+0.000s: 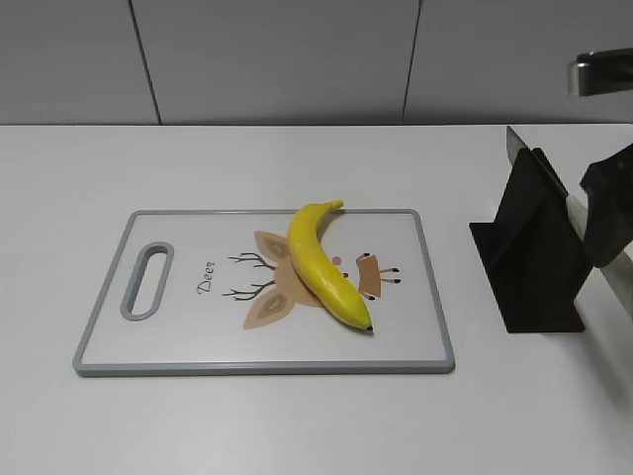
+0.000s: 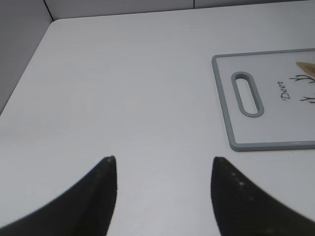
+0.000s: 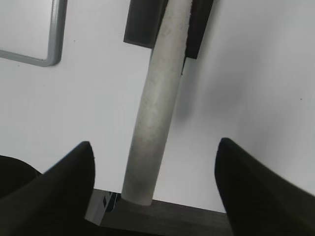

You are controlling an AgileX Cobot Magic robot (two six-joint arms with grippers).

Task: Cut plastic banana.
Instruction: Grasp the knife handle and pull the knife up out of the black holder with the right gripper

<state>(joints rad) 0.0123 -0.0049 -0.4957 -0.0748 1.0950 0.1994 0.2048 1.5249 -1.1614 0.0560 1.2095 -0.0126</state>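
The plastic banana (image 1: pixel 321 262), glossy yellow with a black tip, lies diagonally on the white, grey-rimmed cutting board (image 1: pixel 178 336). A knife with a pale grey handle (image 3: pixel 155 98) stands slanted in a black holder (image 1: pixel 529 257) to the right of the board. My right gripper (image 3: pixel 155 143) is open, and the handle lies between its fingers without them closing on it. It shows at the right edge of the exterior view (image 1: pixel 605 223). My left gripper (image 2: pixel 163 160) is open and empty over bare table, left of the board's handle slot (image 2: pixel 247 93).
The board's corner (image 3: pixel 49 49) and the holder's base (image 3: pixel 142 22) show in the right wrist view. A grey metal part (image 1: pixel 600 74) sticks in at the bottom left. A grey wall runs along the back of the white table (image 1: pixel 79 198).
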